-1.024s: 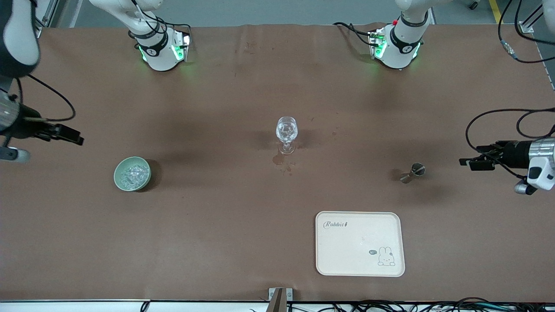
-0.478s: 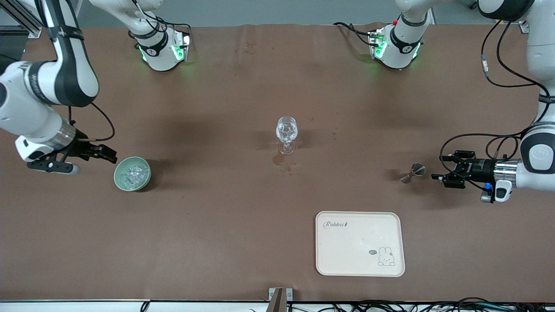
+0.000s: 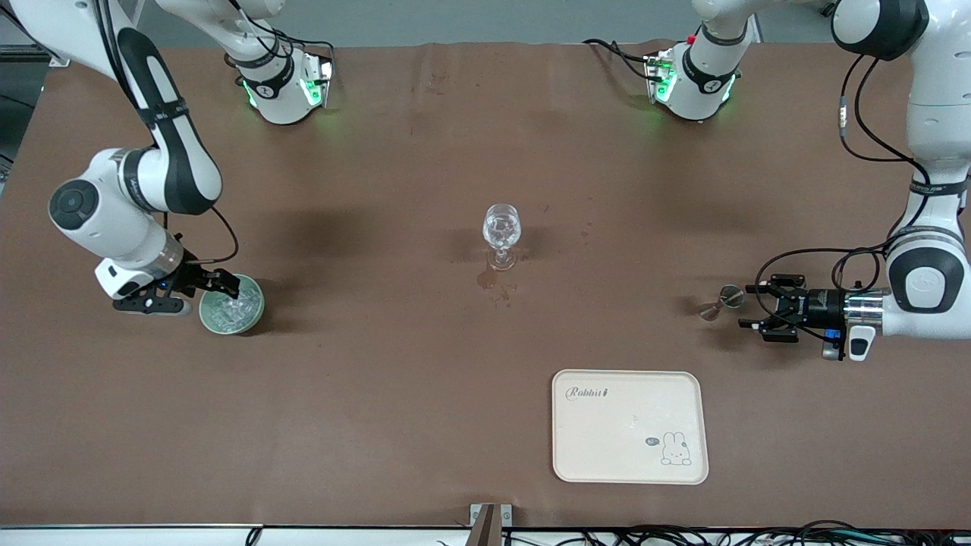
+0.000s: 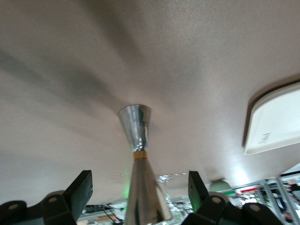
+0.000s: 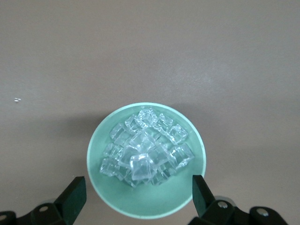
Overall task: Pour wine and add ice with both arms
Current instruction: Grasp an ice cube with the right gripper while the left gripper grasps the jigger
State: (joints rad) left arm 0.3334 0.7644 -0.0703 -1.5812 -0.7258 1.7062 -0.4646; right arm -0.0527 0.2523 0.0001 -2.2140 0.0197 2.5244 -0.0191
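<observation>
**Both claws spread at their targets**

The right claw [image 3: 231,287] hangs over the pale green bowl [image 3: 231,314], fingers spread wide, the ice [image 5: 146,152] heaped inside it. The left claw [image 3: 749,305], also spread (nothing gripped), sits just beside the steel jigger [image 3: 722,302]. The stemmed glass [image 3: 501,235] stands mid-table, near the cream tray [image 3: 630,426].

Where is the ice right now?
The ice is piled in a pale green bowl toward the right arm's end of the table, with the right gripper open just above the bowl's rim.
</observation>
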